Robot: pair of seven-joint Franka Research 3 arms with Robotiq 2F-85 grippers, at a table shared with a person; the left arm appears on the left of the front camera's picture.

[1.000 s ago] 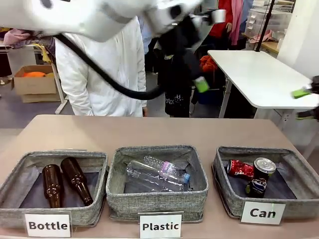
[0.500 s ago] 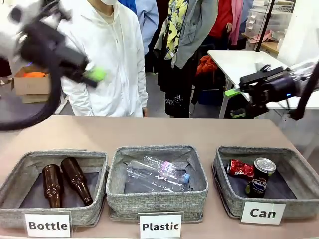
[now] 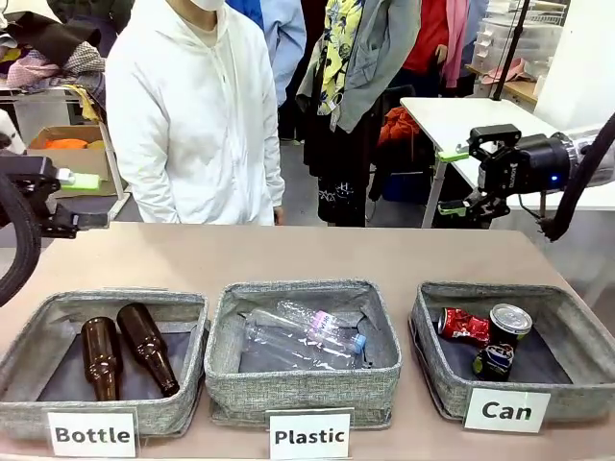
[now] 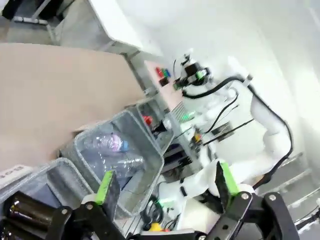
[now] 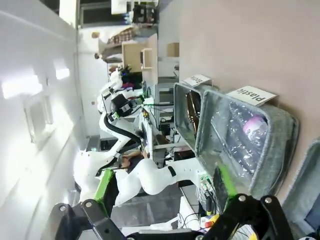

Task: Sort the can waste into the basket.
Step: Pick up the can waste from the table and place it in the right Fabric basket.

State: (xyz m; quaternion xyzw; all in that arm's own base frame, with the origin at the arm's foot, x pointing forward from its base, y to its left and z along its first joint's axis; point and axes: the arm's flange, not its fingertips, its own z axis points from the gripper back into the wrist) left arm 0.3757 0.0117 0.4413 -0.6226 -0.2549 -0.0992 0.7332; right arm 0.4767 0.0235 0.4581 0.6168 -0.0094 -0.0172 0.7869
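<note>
Counter (image 3: 288,252): both cans (image 3: 485,338) lie in basket (image 3: 567,312), lower right; sorting looks done; left gripper (image 3: 82,200) and right gripper (image 3: 454,181) spread, empty.

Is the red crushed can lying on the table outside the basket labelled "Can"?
No, the red can lies inside the Can basket, next to the dark can.

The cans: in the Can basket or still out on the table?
In. The red can and the dark can both lie inside the Can basket.
</note>
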